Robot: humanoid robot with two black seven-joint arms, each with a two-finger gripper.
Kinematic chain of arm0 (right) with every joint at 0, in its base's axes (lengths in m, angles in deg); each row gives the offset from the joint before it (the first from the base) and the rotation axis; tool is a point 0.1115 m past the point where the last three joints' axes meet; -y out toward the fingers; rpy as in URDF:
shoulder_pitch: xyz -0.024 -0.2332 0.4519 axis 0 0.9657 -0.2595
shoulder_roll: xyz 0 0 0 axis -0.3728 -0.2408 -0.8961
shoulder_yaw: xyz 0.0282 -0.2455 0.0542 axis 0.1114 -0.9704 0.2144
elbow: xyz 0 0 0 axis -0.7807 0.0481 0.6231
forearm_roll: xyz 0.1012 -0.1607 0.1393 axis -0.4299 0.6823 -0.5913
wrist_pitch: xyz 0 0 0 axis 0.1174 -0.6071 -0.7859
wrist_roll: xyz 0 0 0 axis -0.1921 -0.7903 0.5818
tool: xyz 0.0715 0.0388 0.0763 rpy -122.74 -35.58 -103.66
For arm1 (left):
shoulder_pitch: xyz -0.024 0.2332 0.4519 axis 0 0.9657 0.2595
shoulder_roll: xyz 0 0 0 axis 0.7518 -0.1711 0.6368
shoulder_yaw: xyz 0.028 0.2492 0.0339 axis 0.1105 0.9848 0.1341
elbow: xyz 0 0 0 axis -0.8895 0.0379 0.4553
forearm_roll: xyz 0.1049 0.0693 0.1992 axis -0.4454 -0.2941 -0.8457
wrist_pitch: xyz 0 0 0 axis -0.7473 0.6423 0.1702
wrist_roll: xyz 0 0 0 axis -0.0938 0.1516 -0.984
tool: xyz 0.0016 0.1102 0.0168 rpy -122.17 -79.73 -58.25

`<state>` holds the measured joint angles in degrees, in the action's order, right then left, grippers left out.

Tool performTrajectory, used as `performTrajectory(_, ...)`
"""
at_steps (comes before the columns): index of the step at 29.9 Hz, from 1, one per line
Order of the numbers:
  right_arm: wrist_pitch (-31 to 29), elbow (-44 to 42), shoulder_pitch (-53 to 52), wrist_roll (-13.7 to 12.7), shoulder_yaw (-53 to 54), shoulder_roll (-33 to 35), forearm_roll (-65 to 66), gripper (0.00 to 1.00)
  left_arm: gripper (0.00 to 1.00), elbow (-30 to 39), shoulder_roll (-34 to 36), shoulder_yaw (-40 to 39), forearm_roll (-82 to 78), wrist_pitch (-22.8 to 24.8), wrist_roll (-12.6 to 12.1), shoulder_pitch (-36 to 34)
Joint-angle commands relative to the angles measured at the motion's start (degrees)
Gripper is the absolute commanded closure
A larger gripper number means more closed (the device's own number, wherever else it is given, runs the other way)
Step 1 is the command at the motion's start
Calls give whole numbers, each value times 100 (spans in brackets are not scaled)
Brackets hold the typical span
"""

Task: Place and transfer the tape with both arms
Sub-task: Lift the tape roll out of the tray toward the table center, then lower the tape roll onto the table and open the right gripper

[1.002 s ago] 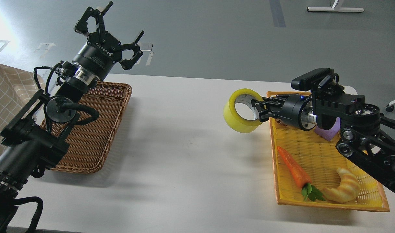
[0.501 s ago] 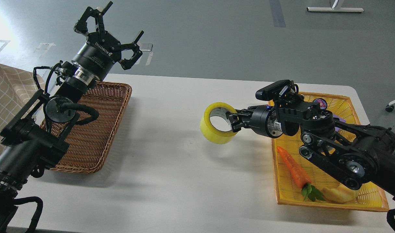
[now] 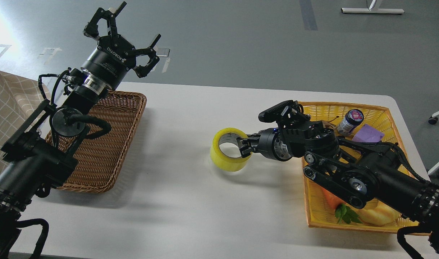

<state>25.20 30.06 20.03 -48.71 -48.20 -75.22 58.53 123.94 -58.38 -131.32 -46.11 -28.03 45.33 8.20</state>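
Note:
The yellow tape roll (image 3: 226,158) with a grey-white core is near the middle of the white table (image 3: 190,201), low over it or touching it; I cannot tell which. My right gripper (image 3: 245,146) is shut on the roll's right wall, one finger inside the core. The right arm reaches in from the lower right over the yellow basket. My left gripper (image 3: 124,36) is open and empty, raised above the far corner of the brown wicker basket (image 3: 108,144) at the left.
The yellow basket (image 3: 348,108) at the right holds a small jar (image 3: 350,121), a purple block (image 3: 367,133), a carrot (image 3: 343,212) and a croissant (image 3: 379,216), partly hidden by my arm. A checked cloth (image 3: 7,108) lies at the far left.
My right gripper has carried the tape leftward and down, from beside the yellow basket toward the table's middle. The left arm has stayed nearly still.

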Motion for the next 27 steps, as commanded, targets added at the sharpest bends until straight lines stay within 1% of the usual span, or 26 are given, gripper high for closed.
performTrajectory(1, -1, -192, -17, 4, -11, -146, 1, 100, 2, -1, 10, 0, 0, 0, 2, 1)
performTrajectory(8, -1, -323, -52, -4, -29, -296, 10, 100, 2, -1, 1, -9, 0, 0, 2, 1)
performTrajectory(13, -1, -359, -61, 4, -195, -305, 10, 100, 2, -1, 1, -9, 0, 0, 2, 1)
performTrajectory(27, -1, -464, -61, -4, -222, -331, 19, 100, 2, -1, 1, -9, 9, 0, 2, 1)
